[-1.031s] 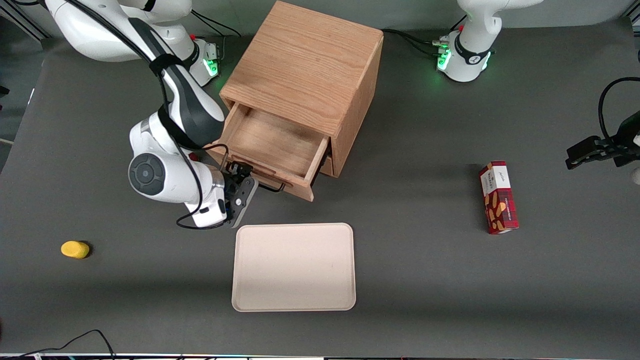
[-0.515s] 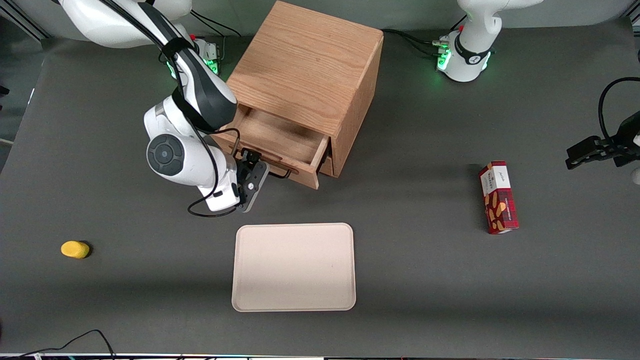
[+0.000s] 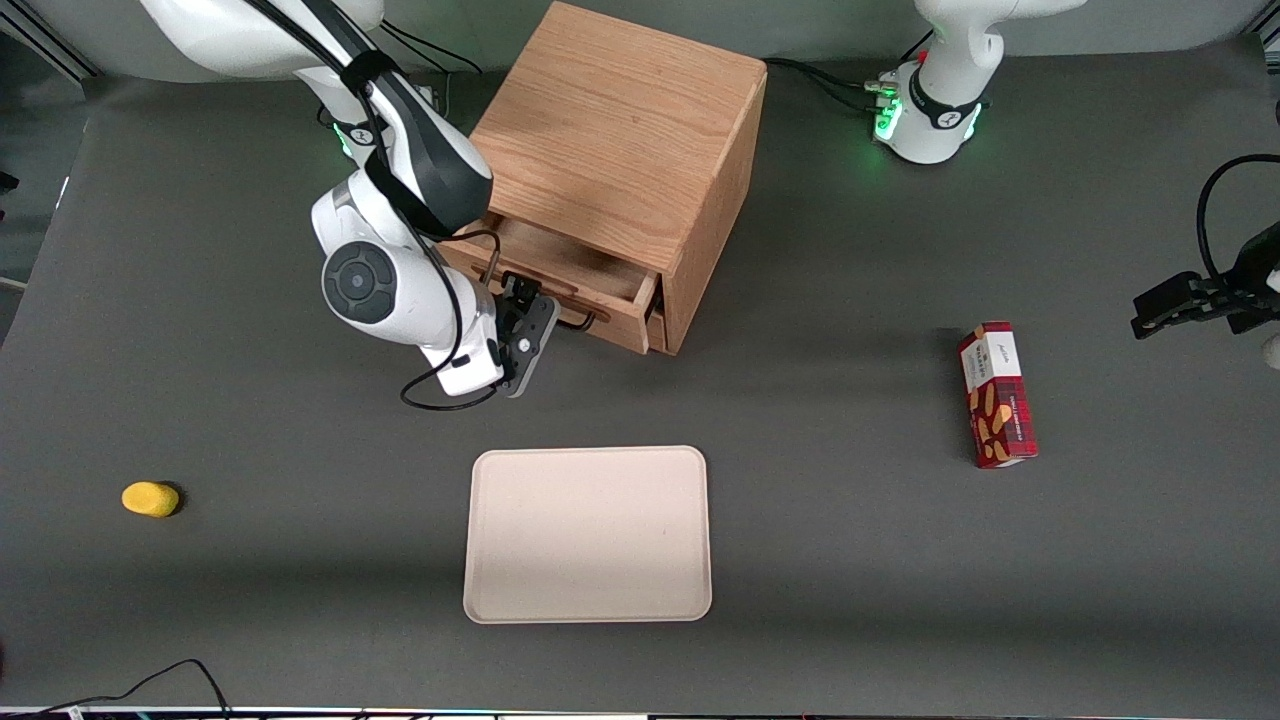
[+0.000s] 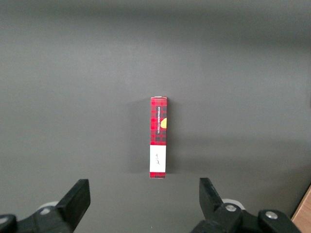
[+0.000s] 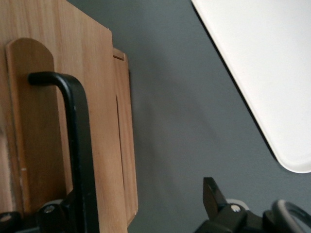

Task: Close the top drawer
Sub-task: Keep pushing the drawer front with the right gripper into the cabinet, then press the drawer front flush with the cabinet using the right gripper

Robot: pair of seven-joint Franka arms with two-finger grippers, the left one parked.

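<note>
The light-oak cabinet (image 3: pixel 610 130) stands at the back middle of the table. Its top drawer (image 3: pixel 560 268) sticks out a short way, with a strip of its inside showing. The black wire handle (image 3: pixel 585 322) is on the flat front. My right gripper (image 3: pixel 522 302) is open and sits against the drawer front, at the end toward the working arm's side. In the right wrist view the drawer front (image 5: pixel 48 121) and handle (image 5: pixel 77 136) fill one side. The gripper (image 5: pixel 141 208) is spread wide there, one finger by the handle and the other finger (image 5: pixel 214 194) out over the table.
A cream tray (image 3: pixel 588 533) lies nearer the front camera than the drawer; its corner shows in the right wrist view (image 5: pixel 262 63). A yellow object (image 3: pixel 150 498) lies toward the working arm's end. A red box (image 3: pixel 997 395) lies toward the parked arm's end and shows in the left wrist view (image 4: pixel 159 137).
The top drawer has slid well into the cabinet, from wide open to a short way out. My gripper has moved with its front, away from the tray and toward the cabinet.
</note>
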